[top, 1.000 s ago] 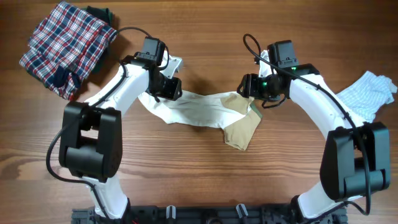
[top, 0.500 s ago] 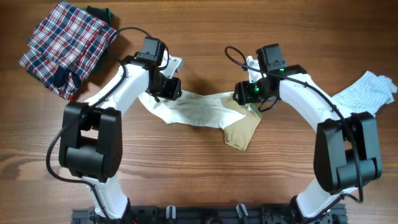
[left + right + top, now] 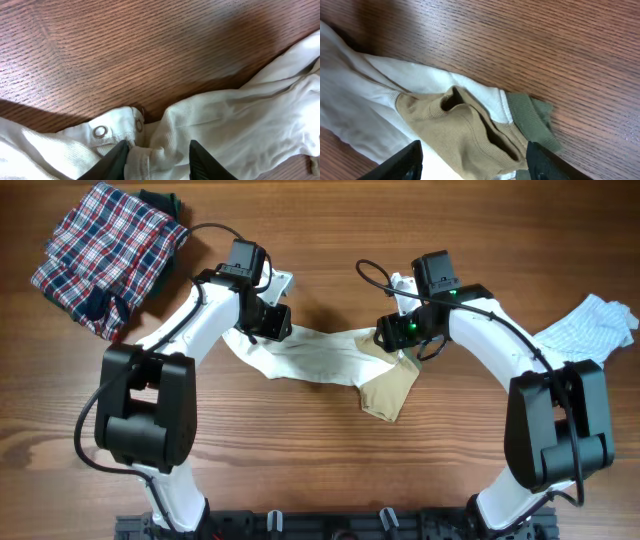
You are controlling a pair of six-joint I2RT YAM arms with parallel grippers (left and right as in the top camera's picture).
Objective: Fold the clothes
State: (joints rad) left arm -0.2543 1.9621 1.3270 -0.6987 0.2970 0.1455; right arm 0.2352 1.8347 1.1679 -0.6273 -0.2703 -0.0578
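The cream-white top (image 3: pixel 320 360) lies mid-table between your arms, and it looks light, limp and quick to bunch. Your left gripper (image 3: pixel 157 159) sits part open around its snap-studded hem, while your right gripper (image 3: pixel 475 162) hangs wide open over the tan sleeve (image 3: pixel 450 125). Take hold at the thicker olive edge (image 3: pixel 532 115), which should slip least.

Open tabletop (image 3: pixel 320 240) beyond (plaid heap (image 3: pixel 105 255) left)

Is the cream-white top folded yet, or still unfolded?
Not folded: the cream-white top lies as a bunched, wrinkled strip between the two arms, with its tan sleeve trailing out loose.
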